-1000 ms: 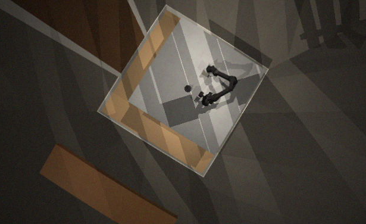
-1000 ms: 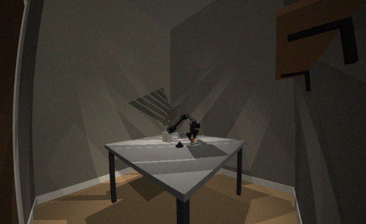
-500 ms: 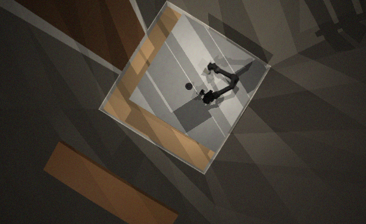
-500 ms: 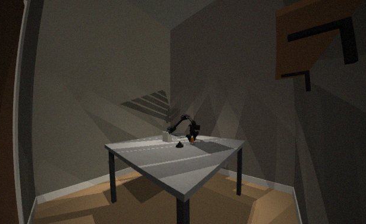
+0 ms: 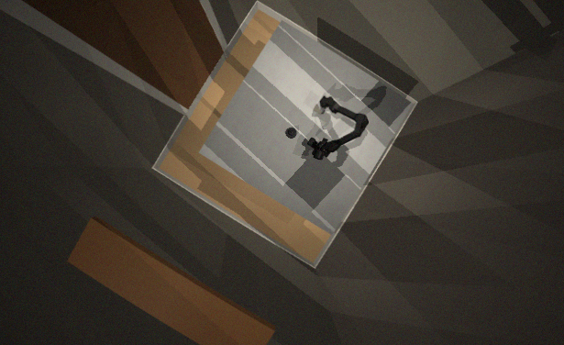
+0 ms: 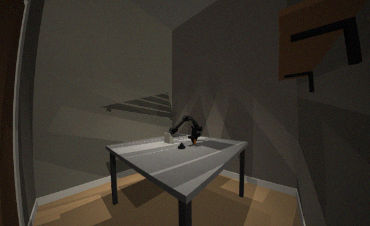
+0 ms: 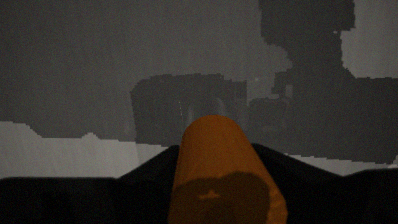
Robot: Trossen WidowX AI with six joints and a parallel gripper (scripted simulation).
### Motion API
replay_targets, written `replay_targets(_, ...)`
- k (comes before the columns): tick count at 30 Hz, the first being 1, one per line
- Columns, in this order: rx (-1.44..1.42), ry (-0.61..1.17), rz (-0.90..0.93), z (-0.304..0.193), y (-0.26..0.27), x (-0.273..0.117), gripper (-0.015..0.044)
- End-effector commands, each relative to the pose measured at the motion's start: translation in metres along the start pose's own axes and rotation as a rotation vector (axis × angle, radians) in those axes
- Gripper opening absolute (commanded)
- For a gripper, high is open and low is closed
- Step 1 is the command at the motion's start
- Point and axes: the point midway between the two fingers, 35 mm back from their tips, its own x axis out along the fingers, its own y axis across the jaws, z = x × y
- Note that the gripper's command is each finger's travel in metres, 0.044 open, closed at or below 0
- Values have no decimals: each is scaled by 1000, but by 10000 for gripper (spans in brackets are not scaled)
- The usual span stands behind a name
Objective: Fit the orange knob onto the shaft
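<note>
The orange knob (image 6: 195,141) (image 7: 215,155) is a plain upright cylinder, seen under the fingertips in the exterior view and large between the fingers in the wrist view. My gripper (image 6: 194,140) (image 7: 214,151) points down with a finger against each side of the knob, so it is shut on it. The knob's lower end is at or very near the table top. The knob is not visible in the top view. The dark round pedestal (image 5: 291,133) (image 6: 181,146) stands a short way from the gripper, with its short shaft upright. The knob's hole and the shaft's flat side are not visible.
The grey table (image 5: 246,124) (image 6: 164,168) carries the arm, and its near corner faces the exterior view. A pale block (image 6: 168,137) stands beside the arm's base. Hard-edged shadows cross the table top.
</note>
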Motion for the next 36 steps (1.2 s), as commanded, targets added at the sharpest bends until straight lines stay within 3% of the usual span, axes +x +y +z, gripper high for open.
replay_targets(1, 4, 1, 1, 0, 0, 0, 111)
replay_targets(6, 4, -1, -7, 4, -3, -14, 0)
replay_targets(25, 6, 2, -7, 0, -14, -135, 0)
replay_targets(36, 6, 1, -8, 3, -22, -138, 0)
